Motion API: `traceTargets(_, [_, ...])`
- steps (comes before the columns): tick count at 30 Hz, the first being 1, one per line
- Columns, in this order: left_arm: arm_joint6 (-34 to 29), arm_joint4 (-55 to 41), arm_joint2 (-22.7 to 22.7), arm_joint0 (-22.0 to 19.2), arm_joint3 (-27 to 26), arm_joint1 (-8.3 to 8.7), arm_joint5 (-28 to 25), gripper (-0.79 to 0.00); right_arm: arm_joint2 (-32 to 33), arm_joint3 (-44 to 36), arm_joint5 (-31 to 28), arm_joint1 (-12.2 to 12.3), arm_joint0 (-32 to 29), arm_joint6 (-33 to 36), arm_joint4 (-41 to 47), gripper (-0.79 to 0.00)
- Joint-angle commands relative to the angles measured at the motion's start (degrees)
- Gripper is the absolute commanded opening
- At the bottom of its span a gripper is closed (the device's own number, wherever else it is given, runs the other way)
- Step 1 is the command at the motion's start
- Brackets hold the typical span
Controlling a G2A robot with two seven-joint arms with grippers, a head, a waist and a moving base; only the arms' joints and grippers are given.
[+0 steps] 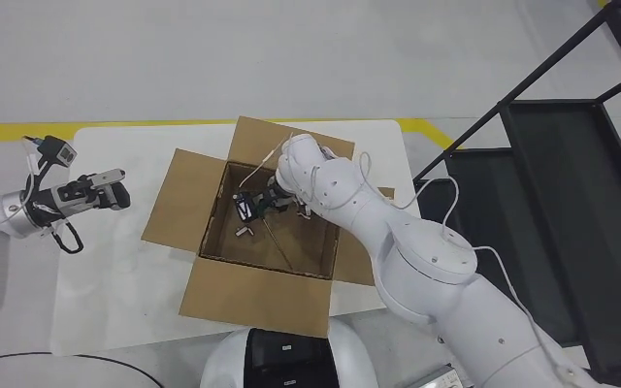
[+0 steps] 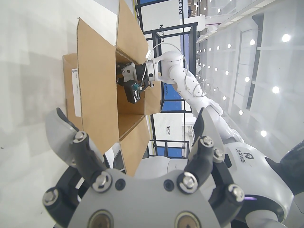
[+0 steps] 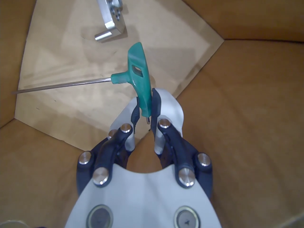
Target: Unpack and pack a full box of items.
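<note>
Pinching the hex key [image 3: 139, 67] by the near end of its green handle in the right gripper [image 3: 145, 102], deep inside the box [image 3: 237, 96], probably for lifting out, and holding the left gripper [image 2: 128, 122] wide-spread, well aside.

Matt cardboard box [image 3: 249, 84]; plastic-handled wrench [image 3: 139, 72]; brushed metal block [image 3: 110, 16].

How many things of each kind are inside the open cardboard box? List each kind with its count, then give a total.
Green T-handle hex key: 1, held in the right end effector
Silver metal bracket: 1, lying loose
Total: 2
</note>
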Motion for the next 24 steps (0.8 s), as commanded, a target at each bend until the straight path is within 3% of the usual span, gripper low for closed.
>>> traceTargets(1, [-0.03,-0.10,0.14,-0.10,0.06,-0.03,-0.06,0.000,0.33,-1.35,-0.16,0.52,0.20,0.16,0.11,-0.785])
traceTargets(9, [-0.09,-0.19,0.40,-0.18,-0.25,-0.05,-0.22,0.000,3.04,-10.05,1.11,4.02,0.35,4.76,0.58,-0.785])
traceTargets(15, [0.04,-0.18,0.77,-0.18,-0.93,-0.10,-0.06,0.000,7.54,-23.40,1.36,8.59,-2.06,14.75,1.19,-0.785])
traceTargets(24, [-0.18,0.08,1.25,-0.36,-1.53,-0.13,0.13,0.000,21.13,-54.04,-1.69,18.11,-17.54,33.83,2.63,-0.785])
